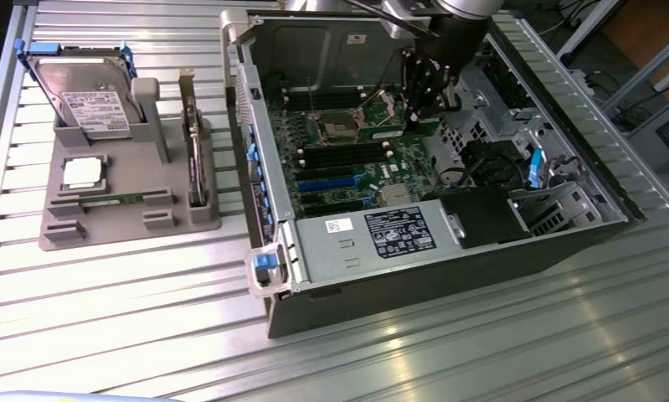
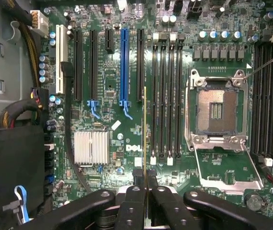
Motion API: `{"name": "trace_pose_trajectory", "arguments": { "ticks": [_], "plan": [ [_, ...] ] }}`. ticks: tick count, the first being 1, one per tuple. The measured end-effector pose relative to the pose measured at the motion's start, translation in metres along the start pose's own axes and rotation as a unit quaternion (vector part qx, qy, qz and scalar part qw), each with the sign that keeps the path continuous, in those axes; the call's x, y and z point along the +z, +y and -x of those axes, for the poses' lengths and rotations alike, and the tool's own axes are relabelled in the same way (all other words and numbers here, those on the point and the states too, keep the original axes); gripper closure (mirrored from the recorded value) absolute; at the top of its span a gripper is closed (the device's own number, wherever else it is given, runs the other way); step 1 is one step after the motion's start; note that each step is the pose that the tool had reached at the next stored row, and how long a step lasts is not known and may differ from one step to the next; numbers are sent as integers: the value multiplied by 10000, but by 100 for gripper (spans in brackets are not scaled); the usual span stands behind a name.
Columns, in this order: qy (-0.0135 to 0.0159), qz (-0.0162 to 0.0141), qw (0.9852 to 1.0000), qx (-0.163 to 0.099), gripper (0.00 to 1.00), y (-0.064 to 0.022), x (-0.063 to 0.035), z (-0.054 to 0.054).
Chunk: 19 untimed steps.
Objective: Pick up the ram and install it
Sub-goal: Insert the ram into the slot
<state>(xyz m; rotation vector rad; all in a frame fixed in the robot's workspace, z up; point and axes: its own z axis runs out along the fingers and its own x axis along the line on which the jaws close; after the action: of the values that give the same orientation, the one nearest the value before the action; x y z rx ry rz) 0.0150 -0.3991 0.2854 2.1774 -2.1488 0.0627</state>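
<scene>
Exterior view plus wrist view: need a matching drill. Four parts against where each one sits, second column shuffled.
Parts
1. ram
2. hard drive
3. processor chip
4. expansion card

Places
A. lying flat, silver face up, on the grey holder
B. standing on edge in a narrow holder slot
C. clamped by the gripper above the motherboard
D. propped up in the holder, label showing

Pairs: 1-C, 2-D, 3-A, 4-B
</scene>
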Motion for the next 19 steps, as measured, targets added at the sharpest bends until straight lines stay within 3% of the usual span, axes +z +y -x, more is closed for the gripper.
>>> {"name": "trace_pose_trajectory", "arguments": {
  "ticks": [7, 19],
  "plan": [
    [0, -3, 10000, 0, 88, 338, 12, 5],
    [-5, 13, 9998, 184, 88, 436, 123, 16]
  ]
}}
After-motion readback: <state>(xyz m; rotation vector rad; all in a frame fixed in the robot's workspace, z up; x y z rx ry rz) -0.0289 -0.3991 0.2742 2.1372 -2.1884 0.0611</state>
